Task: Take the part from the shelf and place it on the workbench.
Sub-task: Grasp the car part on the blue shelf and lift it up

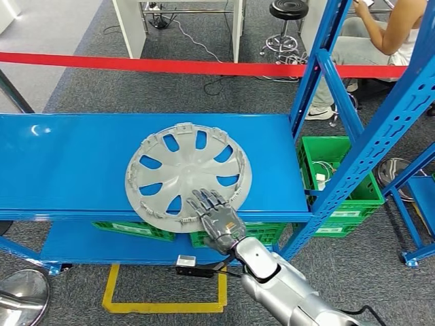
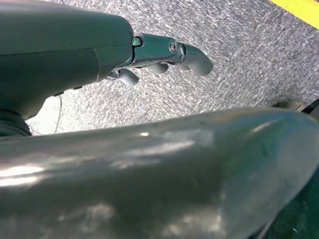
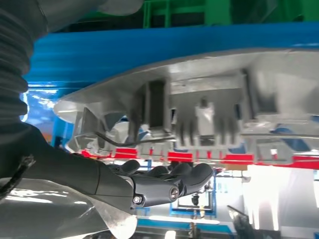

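Grey carpet runs under a blue steel shelf (image 1: 61,163), with a red barrier tape (image 1: 153,65) stretched behind it and a seated person (image 1: 382,34) at the far right. On the left, the left hand (image 2: 165,52) hangs over the carpet, holding nothing, fingers loosely extended. At the middle of the shelf's front edge lies the part, a silver wheel cover (image 1: 187,173), inner side up, its near rim jutting just past that edge, probably so a hand can get under it. The right hand (image 1: 215,214) is laid flat over that near rim, fingers spread and extended, touching it at most, not yet gripping. Green crates (image 1: 349,176) sit below the shelf's right end.
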`<action>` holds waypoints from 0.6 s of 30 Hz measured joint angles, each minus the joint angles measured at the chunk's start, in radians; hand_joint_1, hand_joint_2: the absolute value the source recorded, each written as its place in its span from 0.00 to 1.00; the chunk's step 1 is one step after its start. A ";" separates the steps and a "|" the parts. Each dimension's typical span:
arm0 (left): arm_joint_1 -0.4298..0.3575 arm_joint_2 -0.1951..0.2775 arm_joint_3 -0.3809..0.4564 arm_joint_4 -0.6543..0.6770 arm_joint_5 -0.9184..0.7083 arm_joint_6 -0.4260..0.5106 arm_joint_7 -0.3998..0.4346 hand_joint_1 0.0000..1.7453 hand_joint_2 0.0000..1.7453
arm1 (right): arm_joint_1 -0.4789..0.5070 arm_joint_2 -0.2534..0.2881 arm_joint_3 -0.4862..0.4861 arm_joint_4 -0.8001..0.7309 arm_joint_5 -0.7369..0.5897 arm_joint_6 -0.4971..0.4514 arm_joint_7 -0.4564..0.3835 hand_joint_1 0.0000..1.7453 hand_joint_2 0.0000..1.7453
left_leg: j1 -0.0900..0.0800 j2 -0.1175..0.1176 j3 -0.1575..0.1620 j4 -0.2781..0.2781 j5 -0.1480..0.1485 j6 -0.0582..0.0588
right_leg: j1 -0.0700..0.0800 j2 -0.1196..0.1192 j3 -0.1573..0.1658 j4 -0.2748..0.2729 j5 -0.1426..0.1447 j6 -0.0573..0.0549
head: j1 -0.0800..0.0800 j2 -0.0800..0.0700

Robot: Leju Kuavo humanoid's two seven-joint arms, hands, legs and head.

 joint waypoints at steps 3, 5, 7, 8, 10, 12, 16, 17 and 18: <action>0.000 -0.001 -0.005 0.000 0.000 -0.001 0.000 0.00 0.00 | -0.006 0.006 -0.008 0.028 0.002 -0.015 -0.001 0.00 1.00 | 0.000 0.000 0.000 0.000 0.000 0.000 | 0.000 0.000 0.000 0.000 0.000 0.000 | 0.000 0.000; 0.000 -0.001 -0.006 0.000 0.000 -0.001 0.000 0.00 0.00 | -0.008 0.009 -0.013 0.040 0.002 -0.018 -0.001 0.00 1.00 | 0.000 0.000 0.000 0.000 0.000 0.000 | 0.000 0.000 0.000 0.000 0.000 0.000 | 0.000 0.000; 0.000 -0.001 -0.006 0.000 0.000 -0.001 0.000 0.00 0.00 | -0.009 0.012 -0.017 0.049 0.003 -0.019 -0.001 0.00 1.00 | 0.000 0.000 0.000 0.000 0.000 0.000 | 0.000 0.000 0.000 0.000 0.000 0.000 | 0.000 0.000; 0.000 -0.002 -0.006 0.000 0.000 -0.001 0.000 0.00 0.00 | -0.010 0.014 -0.018 0.052 0.003 -0.019 -0.002 0.00 1.00 | 0.000 0.000 0.000 0.000 0.000 0.000 | 0.000 0.000 0.000 0.000 0.000 0.000 | 0.000 0.000; 0.000 -0.002 -0.006 0.000 0.000 -0.001 0.000 0.00 0.00 | -0.011 0.017 -0.021 0.058 0.005 -0.018 -0.003 0.00 1.00 | 0.000 0.000 0.000 0.000 0.000 0.000 | 0.000 0.000 0.000 0.000 0.000 0.000 | 0.000 0.000; 0.000 -0.003 -0.007 0.000 0.000 -0.001 0.000 0.00 0.00 | -0.011 0.019 -0.022 0.061 0.010 -0.017 -0.006 0.00 1.00 | 0.000 0.000 0.000 0.000 0.000 0.000 | 0.000 0.000 0.000 0.000 0.000 0.000 | 0.000 0.000; 0.000 -0.004 -0.008 0.000 0.002 0.002 0.000 0.00 0.00 | -0.010 0.020 -0.021 0.062 0.018 -0.016 -0.016 0.00 1.00 | 0.000 0.000 0.000 0.000 0.000 0.000 | 0.000 0.000 0.000 0.000 0.000 0.000 | 0.000 0.000; 0.000 -0.003 -0.008 0.000 0.002 0.002 0.000 0.00 0.00 | -0.009 0.020 -0.021 0.062 0.018 -0.017 -0.019 0.00 1.00 | 0.000 0.000 0.000 0.000 0.000 0.000 | 0.000 0.000 0.000 0.000 0.000 0.000 | 0.000 0.000; 0.000 -0.003 -0.008 0.000 0.003 0.002 0.000 0.00 0.00 | -0.008 0.021 -0.021 0.062 0.018 -0.017 -0.021 0.00 1.00 | 0.000 0.000 0.000 0.000 0.000 0.000 | 0.000 0.000 0.000 0.000 0.000 0.000 | 0.000 0.000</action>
